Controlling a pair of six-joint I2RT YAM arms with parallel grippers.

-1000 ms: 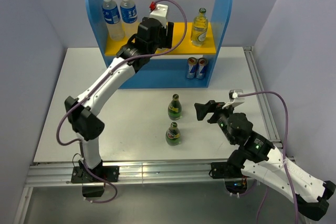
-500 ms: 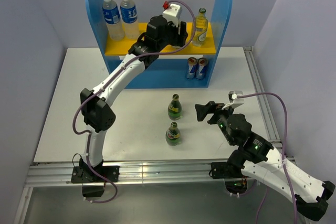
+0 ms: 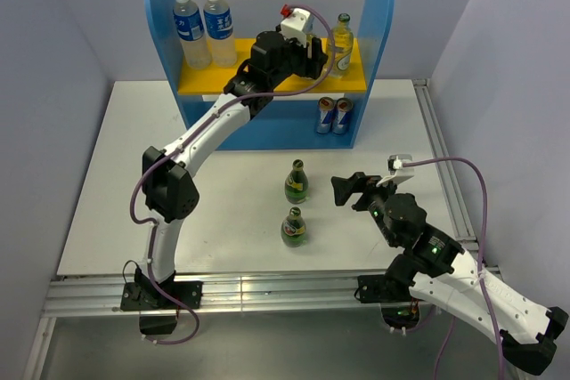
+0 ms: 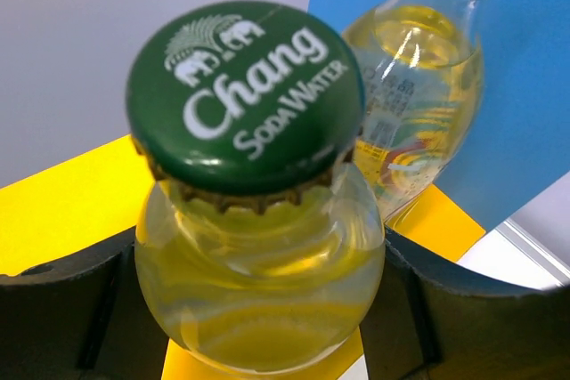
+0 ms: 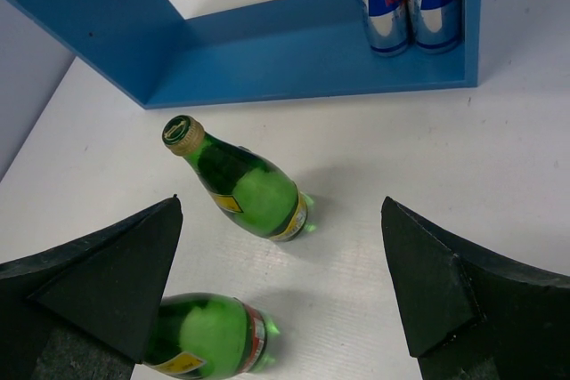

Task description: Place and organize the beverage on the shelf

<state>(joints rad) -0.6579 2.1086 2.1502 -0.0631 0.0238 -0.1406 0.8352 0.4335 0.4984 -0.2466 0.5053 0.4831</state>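
White bench (image 3: 98, 193) carries a blue two-level shelf (image 3: 381, 15) at 12 o'clock. Left gripper (image 3: 310, 49), clamped on a pale yellowish glass bottle (image 4: 258, 291), holds it over the yellow upper board (image 3: 352, 83), at 9 o'clock of its twin (image 3: 338, 46), likely pairing like kinds. Right gripper (image 3: 347, 190), jaws apart, hovers near two dark green glass bottles (image 3: 296, 182).

Upper board (image 3: 203, 80): pale bottle (image 3: 339, 44) crowds held bottle (image 4: 258, 255) at R end, clear bottles (image 3: 218, 20) L; table (image 3: 223, 193) open round green bottles (image 3: 295, 182).
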